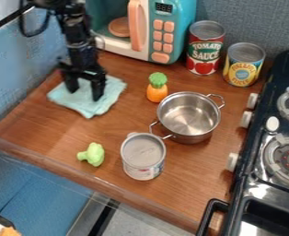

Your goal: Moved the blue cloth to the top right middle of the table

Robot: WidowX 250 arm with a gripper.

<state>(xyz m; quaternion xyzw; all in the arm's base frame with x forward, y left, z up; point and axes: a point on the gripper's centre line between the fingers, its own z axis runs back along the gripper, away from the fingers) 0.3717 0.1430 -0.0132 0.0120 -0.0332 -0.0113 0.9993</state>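
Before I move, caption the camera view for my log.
Open claw over the pale blue cloth, toy carrot and steel pot nearby on the wooden table.

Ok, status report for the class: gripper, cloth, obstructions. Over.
Gripper open. Blue cloth beneath it, table's left side. Toy carrot, pot to the right, possibly in the way.

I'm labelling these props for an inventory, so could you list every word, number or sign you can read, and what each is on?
"TOMATO SAUCE": the red and green can.
"PINEAPPLE", with a smaller word below, probably "SLICES": the yellow can.
Too small or blurred to read: the digits on the toy microwave's display, and the print on the grey-topped can.
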